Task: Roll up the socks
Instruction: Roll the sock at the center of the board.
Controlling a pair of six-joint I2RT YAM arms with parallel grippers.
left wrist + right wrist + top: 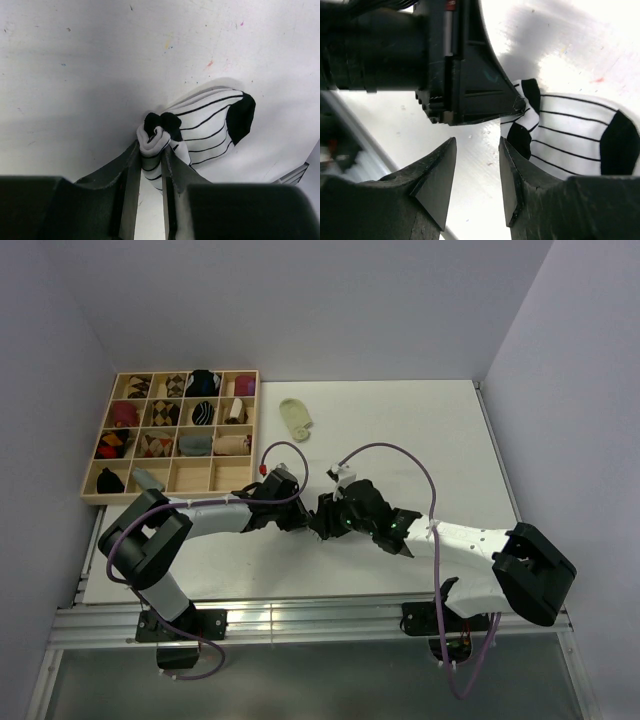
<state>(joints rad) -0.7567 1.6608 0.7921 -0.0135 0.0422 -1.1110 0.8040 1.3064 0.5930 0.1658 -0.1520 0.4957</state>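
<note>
The rolled end of the striped sock (210, 125) is pinched between the nearly closed jaws of the left gripper (151, 150) on the counter (420, 430), the jaws of the right gripper (477, 145) are held partly open on nothing just beside it, and the pale yellow-green sock (296, 418) is seen flat farther back.

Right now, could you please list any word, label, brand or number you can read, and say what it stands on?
None: there is no readable text in any view. The striped sock, the pale sock, the wooden tray and the table show no words, labels or numbers.
</note>
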